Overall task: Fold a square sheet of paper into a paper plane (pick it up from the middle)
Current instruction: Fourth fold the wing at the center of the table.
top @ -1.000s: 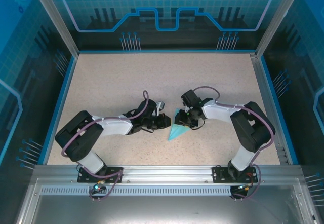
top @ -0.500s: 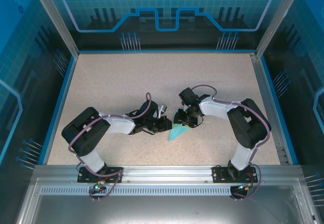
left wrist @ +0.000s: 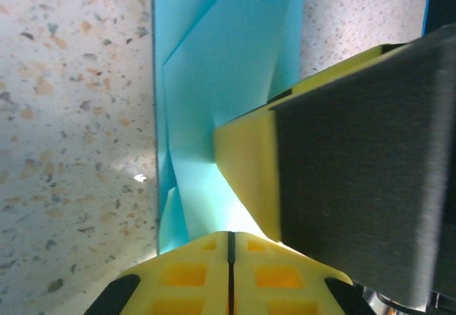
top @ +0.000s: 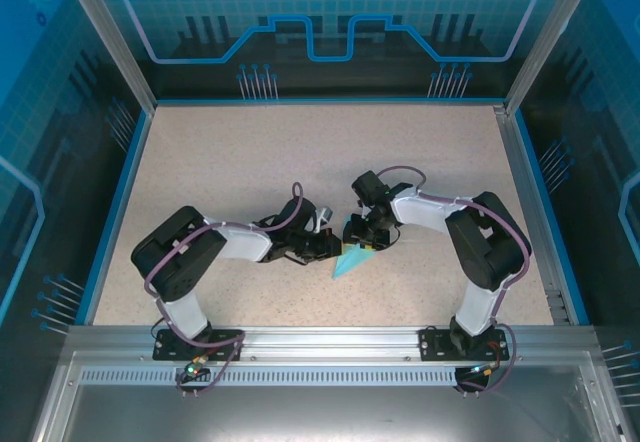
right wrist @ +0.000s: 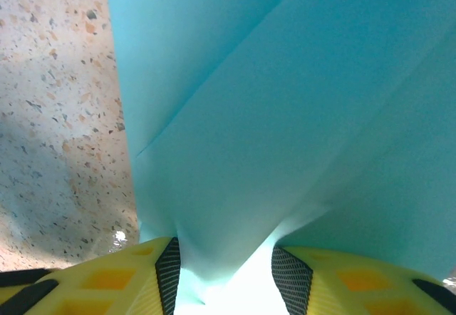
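The folded paper (top: 346, 260) lies mid-table (top: 220, 162), its tip pointing near. The left gripper (top: 328, 247) sits at its left edge with jaws fully closed; I cannot tell whether paper is pinched. The right gripper (right wrist: 224, 276), at the far end, stands half-open, its pads (right wrist: 168, 271) apart over the paper.

Paper (right wrist: 285, 115) cut off at 12 and 3 o'clock, right wrist view. Right gripper doesn't pinch it.
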Tool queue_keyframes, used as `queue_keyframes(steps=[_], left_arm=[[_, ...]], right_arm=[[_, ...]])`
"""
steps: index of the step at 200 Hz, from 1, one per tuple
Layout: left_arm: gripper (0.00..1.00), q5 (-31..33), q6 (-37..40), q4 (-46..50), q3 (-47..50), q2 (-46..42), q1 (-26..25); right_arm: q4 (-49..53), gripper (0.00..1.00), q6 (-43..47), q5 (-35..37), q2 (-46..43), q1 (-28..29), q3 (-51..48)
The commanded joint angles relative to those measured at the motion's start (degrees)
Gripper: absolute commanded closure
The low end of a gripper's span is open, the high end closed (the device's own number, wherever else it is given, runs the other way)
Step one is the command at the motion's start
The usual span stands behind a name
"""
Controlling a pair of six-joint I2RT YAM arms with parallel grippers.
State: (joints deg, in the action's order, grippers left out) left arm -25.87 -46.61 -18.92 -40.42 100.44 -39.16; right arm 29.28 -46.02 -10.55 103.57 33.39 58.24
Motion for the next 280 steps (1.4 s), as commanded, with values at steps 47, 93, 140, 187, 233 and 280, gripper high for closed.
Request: queue_keyframes(steps=[47, 93, 140, 187, 233, 280], left_arm=[[0.95, -0.1, 1.1, 4.4, -1.6, 1.9, 0.1], [0.96, 0.1, 1.6, 5.5, -2.3, 2.8, 0.2], [0.96, 1.8, 1.9, 7.1, -2.5, 1.4, 0.2], [0.96, 4.2, 2.3, 9.2, -2.3, -1.1, 0.3], [0.94, 3.7, 1.9, 8.6, -2.3, -2.7, 0.6], [0.92, 3.9, 1.5, 8.9, -2.1, -3.9, 1.2]], right_arm=[[-3.4, 0.55, -0.8, -1.5, 8.1, 1.5, -5.7], [-5.3, 0.56, -1.9, -2.2, 5.9, 0.7, -7.5], [-3.6, 0.57, -1.5, -1.0, 6.4, 0.5, -7.5], [-4.7, 0.56, 0.1, -0.9, 3.5, 0.3, -9.0], [-4.2, 0.56, 1.5, -0.4, 2.0, -0.3, -9.6], [-2.9, 0.60, 0.1, 0.2, 4.1, -0.4, -8.5]])
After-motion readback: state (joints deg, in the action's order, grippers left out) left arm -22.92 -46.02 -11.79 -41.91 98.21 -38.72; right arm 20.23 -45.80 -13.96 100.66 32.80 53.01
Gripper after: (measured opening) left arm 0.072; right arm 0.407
